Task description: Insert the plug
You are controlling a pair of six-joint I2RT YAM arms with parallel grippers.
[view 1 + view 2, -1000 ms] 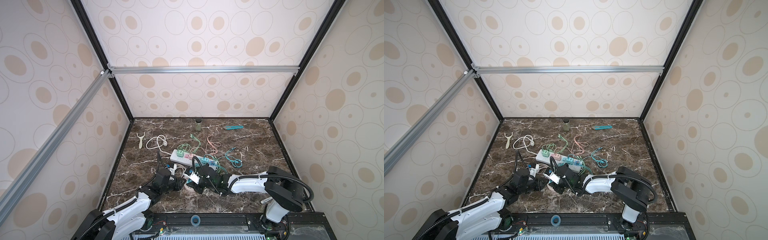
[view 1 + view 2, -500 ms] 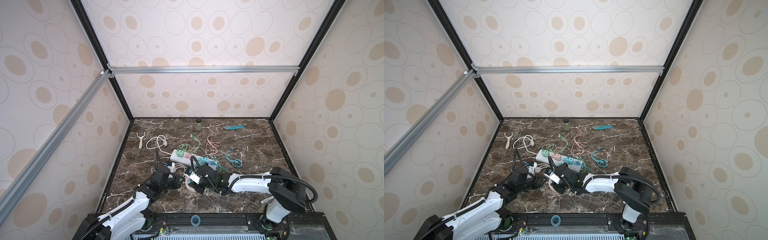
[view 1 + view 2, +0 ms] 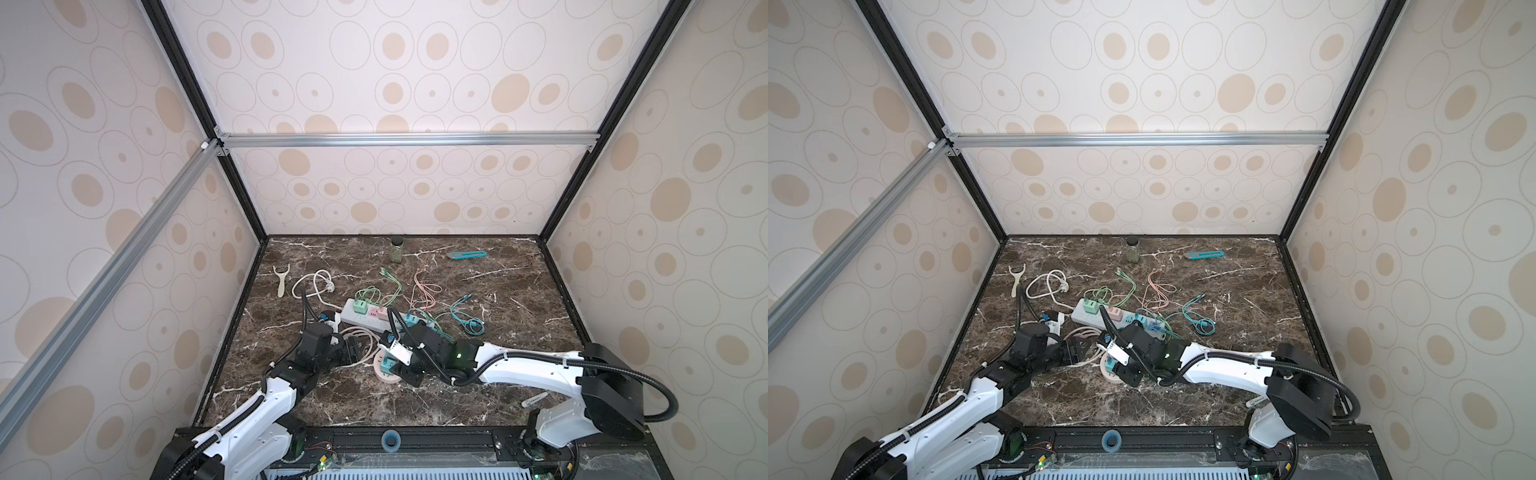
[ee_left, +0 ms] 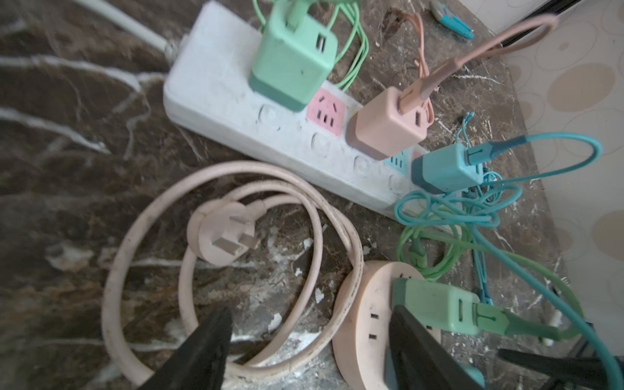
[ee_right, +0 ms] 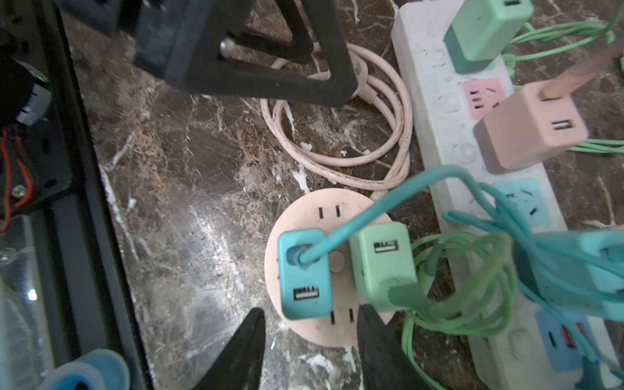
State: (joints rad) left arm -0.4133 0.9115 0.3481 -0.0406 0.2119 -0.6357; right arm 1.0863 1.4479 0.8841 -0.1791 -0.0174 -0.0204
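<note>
A round pink socket (image 5: 324, 324) lies on the marble floor near the front, also seen in a top view (image 3: 380, 376). A teal plug (image 5: 304, 273) and a green plug (image 5: 383, 266) stand in it side by side. My right gripper (image 5: 309, 324) is open just short of the teal plug, touching nothing. My left gripper (image 4: 310, 324) is open too, its fingers (image 4: 209, 344) astride the socket's pink cable (image 4: 314, 216) and its edge. The cable's three-pin plug (image 4: 223, 236) lies loose, pins up. In both top views the grippers (image 3: 353, 351) (image 3: 1121, 370) face each other across the socket.
A white power strip (image 3: 357, 320) with green, pink and teal plugs lies just behind, with tangled cables (image 3: 465, 320) to its right. A jar (image 3: 397, 249) and a teal tool (image 3: 468, 254) sit at the back, a white pick (image 3: 281, 282) at the left.
Both grippers have gone from shut to open. The left gripper has drawn back a little from the round socket. The teal plug stays in the socket.
</note>
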